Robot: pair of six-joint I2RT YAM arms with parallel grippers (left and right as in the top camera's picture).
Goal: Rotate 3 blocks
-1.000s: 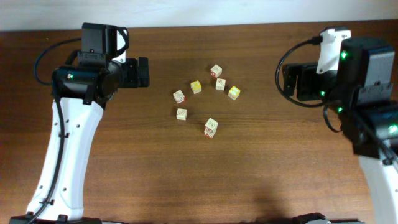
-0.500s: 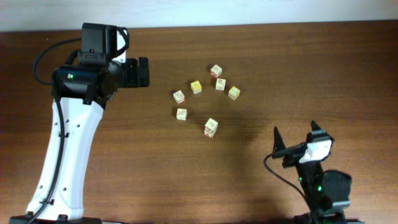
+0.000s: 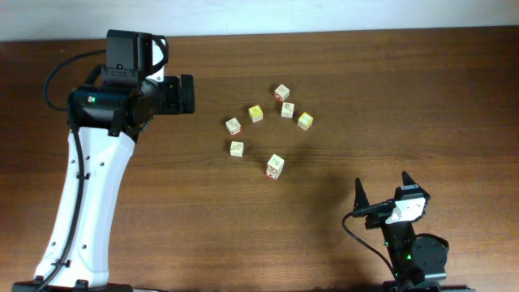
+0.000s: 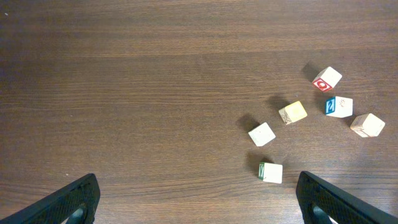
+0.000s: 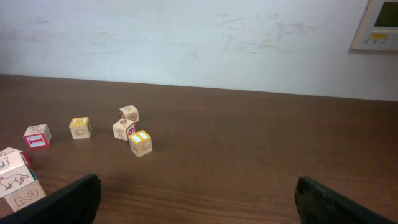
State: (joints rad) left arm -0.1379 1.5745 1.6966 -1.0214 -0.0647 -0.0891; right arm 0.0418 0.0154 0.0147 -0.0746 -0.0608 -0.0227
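Observation:
Several small pale wooden blocks lie loosely clustered mid-table: one at the back (image 3: 282,92), a yellow-topped one (image 3: 255,113), one at the left (image 3: 233,126) and the nearest (image 3: 276,166). My left gripper (image 3: 185,95) hovers left of the cluster, open and empty. In the left wrist view its fingers (image 4: 68,202) frame bare wood, with a green-edged block (image 4: 270,172) and a red-printed block (image 4: 327,79) off to the right. My right gripper (image 3: 383,191) sits low near the front right edge, open and empty. The right wrist view shows that gripper (image 5: 199,205) facing a yellow-topped block (image 5: 140,142).
The brown wooden table (image 3: 405,97) ends at a white wall (image 5: 199,37) along the back. A wall panel (image 5: 376,25) hangs at the upper right in the right wrist view. The white left arm (image 3: 89,186) stretches from the front edge toward the cluster.
The right arm has swung from the back right of the table down to the front right edge, then settled slightly lower. The left arm and the blocks have not moved.

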